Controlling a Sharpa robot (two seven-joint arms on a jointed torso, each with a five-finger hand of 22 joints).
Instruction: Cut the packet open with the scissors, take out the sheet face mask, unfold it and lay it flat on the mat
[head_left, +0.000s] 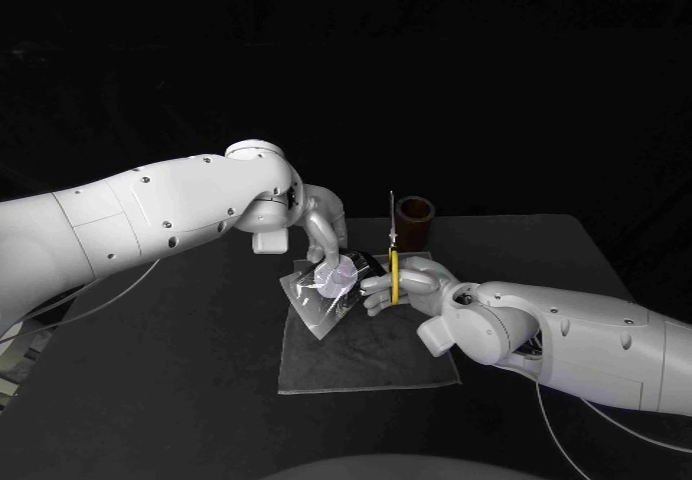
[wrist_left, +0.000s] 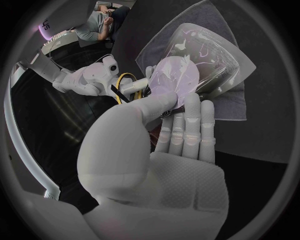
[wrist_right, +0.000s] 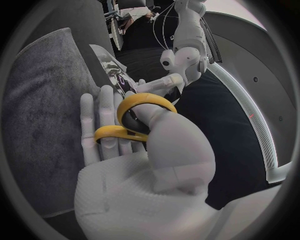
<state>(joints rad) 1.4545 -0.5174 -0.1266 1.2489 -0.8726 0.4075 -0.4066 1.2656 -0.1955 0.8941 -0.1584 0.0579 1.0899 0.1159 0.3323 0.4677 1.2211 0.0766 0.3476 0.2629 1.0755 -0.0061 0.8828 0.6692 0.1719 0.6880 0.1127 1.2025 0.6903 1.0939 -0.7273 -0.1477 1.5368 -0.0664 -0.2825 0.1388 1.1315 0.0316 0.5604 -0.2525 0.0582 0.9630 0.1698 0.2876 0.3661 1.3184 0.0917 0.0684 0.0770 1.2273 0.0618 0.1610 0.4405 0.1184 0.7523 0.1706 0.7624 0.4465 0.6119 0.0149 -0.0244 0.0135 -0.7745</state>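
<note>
Starting with the largest thing, the black counter (head_left: 159, 410) carried one dark grey mat (head_left: 378, 368), lying flat in front of the robot. Above the mat's far end the two hands were close together. The left hand (head_left: 323, 232) reached down from above, and its fingers (wrist_left: 190, 115) were pinched with the thumb on the top of the single packet (head_left: 325, 297), which hung tilted with its lower corner down near the cloth. The right hand (head_left: 418, 283) was just beside it. Its fingers (wrist_right: 106, 110) were held out nearly straight through the yellow loops of the one pair of scissors (head_left: 392, 268), with the blades pointing up and away, beside the packet rather than on it.

The packet looked like thin, glossy film (light, floppy and likely slippery), so it probably needed holding near one edge and pulling taut while the blades took the opposite edge. A pale shape seen through the film was probably the mask (wrist_left: 178, 75), judged soft and easily torn, so the cut should stay close to the seal. Whether any edge had been cut I could not tell. One brown cup (head_left: 417, 222) stood behind the hands.
</note>
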